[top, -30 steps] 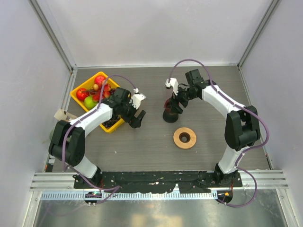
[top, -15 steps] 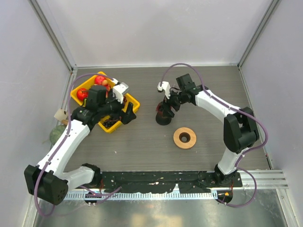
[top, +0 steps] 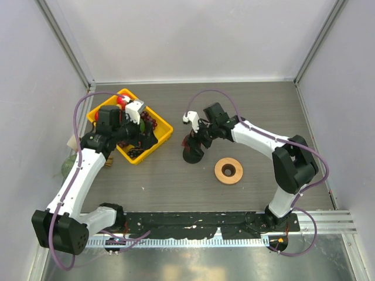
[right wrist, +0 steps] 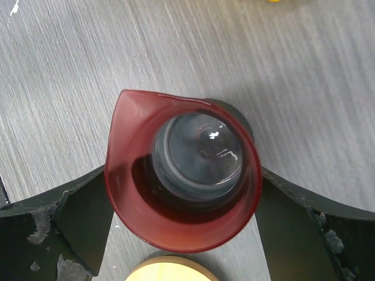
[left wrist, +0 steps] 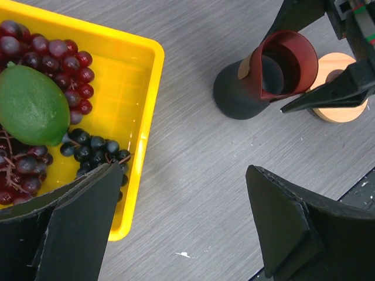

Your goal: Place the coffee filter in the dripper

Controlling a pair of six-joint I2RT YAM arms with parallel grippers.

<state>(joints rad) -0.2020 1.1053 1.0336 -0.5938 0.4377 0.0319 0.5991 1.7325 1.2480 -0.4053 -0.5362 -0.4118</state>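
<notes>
The left gripper (left wrist: 184, 175) hung wide open and empty over the yellow tray (left wrist: 120, 111) at ten o'clock; I couldn't spot the coffee filter. The right gripper (right wrist: 183, 181) was opening around the red-and-black dripper (right wrist: 176, 225) mid-table, with the wooden ring just at its four o'clock, where a swing might knock it.

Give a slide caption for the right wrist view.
Right hand opens around a red cone on a black base, near a wooden ring.

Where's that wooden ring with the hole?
Top view: the wooden ring lies flat on the table, right of centre, just right of the red-and-black dripper between the right gripper's open fingers.
</notes>
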